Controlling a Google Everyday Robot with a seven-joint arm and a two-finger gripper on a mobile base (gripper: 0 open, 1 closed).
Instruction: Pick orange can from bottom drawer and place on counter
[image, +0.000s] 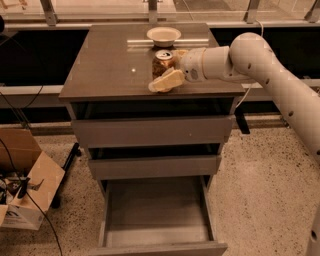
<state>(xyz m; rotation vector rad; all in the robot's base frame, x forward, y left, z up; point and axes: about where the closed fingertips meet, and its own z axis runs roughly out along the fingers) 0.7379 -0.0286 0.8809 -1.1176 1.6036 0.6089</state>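
Observation:
The orange can (162, 61) stands upright on the counter (107, 65), just in front of the white bowl. My gripper (164, 70) reaches in from the right and is open around the can; the cream near finger (167, 80) lies across the can's lower front, and the far finger is mostly hidden behind it. I cannot tell whether the can's base touches the counter. The bottom drawer (155, 245) is pulled fully open below and shows nothing inside.
A white bowl (163, 35) sits at the counter's back edge. The two upper drawers (150, 132) are nearly shut. A cardboard box (27, 185) and cables lie on the floor at left. My arm (280, 85) spans the right side.

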